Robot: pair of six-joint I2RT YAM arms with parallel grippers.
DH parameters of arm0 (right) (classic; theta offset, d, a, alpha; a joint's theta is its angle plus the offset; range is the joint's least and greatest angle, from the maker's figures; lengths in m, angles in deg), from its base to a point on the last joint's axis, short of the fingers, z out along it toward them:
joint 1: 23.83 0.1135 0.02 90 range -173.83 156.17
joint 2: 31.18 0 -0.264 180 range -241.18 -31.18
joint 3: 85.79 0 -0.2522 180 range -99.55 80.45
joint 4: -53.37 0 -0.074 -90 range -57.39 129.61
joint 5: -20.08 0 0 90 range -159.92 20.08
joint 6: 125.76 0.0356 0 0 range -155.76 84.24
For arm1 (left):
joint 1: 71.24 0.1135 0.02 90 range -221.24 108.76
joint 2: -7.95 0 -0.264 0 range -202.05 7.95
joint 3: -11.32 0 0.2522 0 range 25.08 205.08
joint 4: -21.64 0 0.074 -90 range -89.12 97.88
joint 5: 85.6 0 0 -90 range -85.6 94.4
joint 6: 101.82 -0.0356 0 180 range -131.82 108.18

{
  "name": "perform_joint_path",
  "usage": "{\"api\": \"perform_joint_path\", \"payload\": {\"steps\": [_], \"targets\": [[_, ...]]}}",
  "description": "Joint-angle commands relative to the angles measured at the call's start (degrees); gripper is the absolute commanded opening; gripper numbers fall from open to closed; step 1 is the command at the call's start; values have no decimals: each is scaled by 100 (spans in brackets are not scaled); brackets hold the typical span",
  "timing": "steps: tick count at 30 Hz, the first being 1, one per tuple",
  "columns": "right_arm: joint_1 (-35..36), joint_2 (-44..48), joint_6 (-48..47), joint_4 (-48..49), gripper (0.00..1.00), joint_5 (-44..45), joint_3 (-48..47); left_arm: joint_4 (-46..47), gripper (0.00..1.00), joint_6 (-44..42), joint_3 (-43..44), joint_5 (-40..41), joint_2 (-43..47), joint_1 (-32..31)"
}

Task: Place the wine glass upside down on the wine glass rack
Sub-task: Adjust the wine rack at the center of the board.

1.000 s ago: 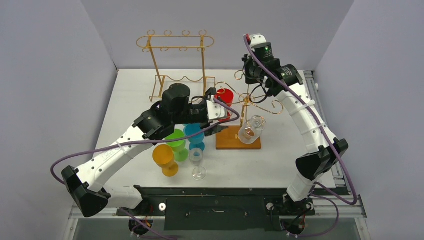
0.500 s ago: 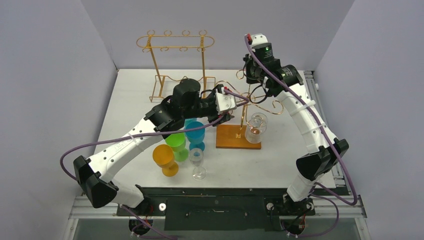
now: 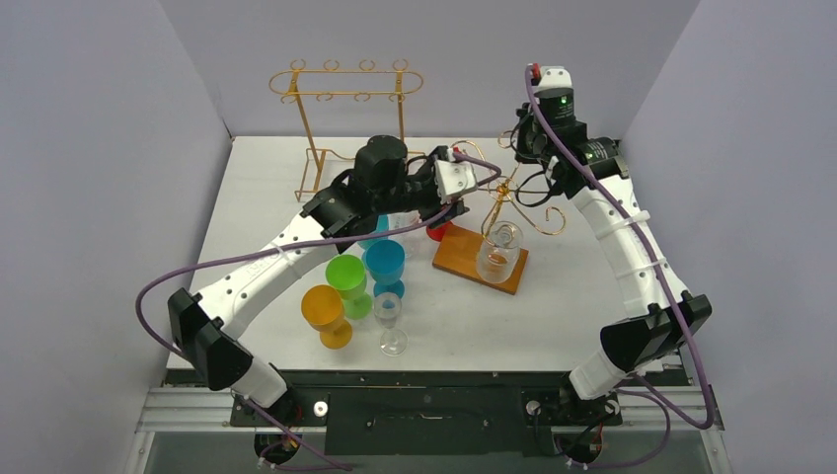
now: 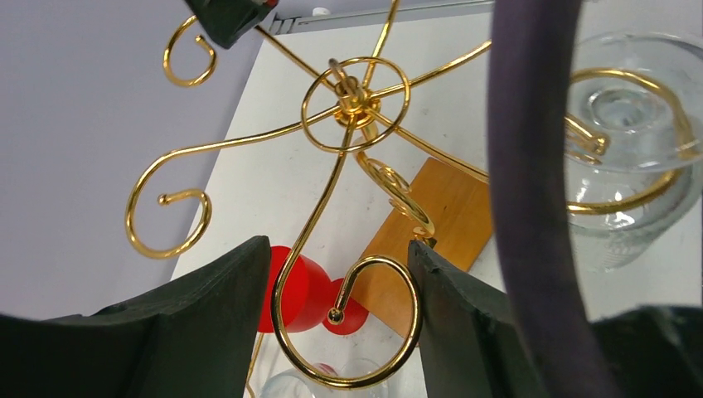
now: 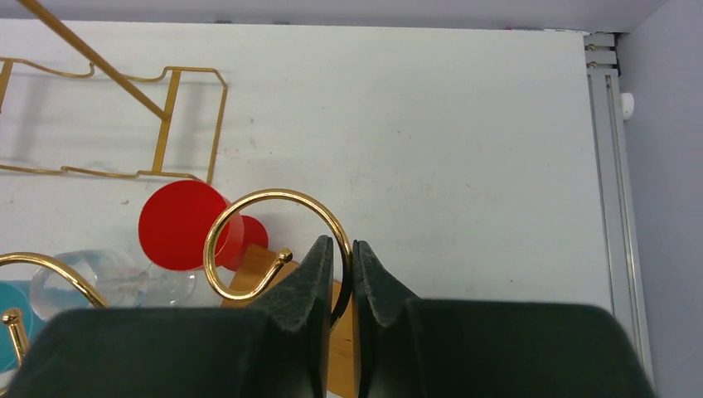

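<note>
The wine glass rack [image 3: 503,188] is a gold wire tree on a wooden base [image 3: 464,259]. A clear wine glass [image 3: 498,252] hangs bowl down from one of its arms, also seen in the left wrist view as a clear wine glass [image 4: 630,157]. My left gripper [image 3: 470,188] has closed on a curled gold hook [image 4: 398,348] of the rack, which sits between its fingers [image 4: 464,315]. My right gripper [image 3: 520,148] is shut on another gold hook [image 5: 249,199], pinching the wire at the fingertips [image 5: 319,257].
A red glass [image 3: 439,230] stands beside the wooden base. Blue [image 3: 385,262], green [image 3: 346,275], orange [image 3: 325,311] and clear stemmed [image 3: 390,318] glasses cluster at the front left. A second, taller gold rack [image 3: 345,94] stands at the back.
My left arm reached forward to the rack and its jaws narrowed around a hook. My right arm shifted right with its hook, and the rack's base turned and slid with the hanging glass.
</note>
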Motion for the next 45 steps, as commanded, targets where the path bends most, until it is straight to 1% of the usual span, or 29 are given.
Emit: {"api": "perform_joint_path", "payload": {"steps": [1,16,26,29,33,37,42,45], "targets": [[-150,496,-169,478,0,100,139,332,46,-83,583,526,-284,177],[-531,844,-154,558,0,136,562,261,45,-204,1985,478,-1472,355],[-764,1013,-90,591,0,207,851,248,46,-170,2588,642,-2018,364],[-780,1012,-47,602,0,208,958,260,50,-110,2726,660,-2091,386],[-789,1065,45,687,0,201,1204,221,53,-111,2882,718,-2178,399],[-837,1121,97,698,0,234,1406,135,63,-94,3051,821,-2286,386],[-976,1212,137,694,15,129,1434,37,75,3,3058,742,-2169,391],[-1052,1197,135,641,24,2,1286,-3,85,21,2892,705,-1960,392]]}}
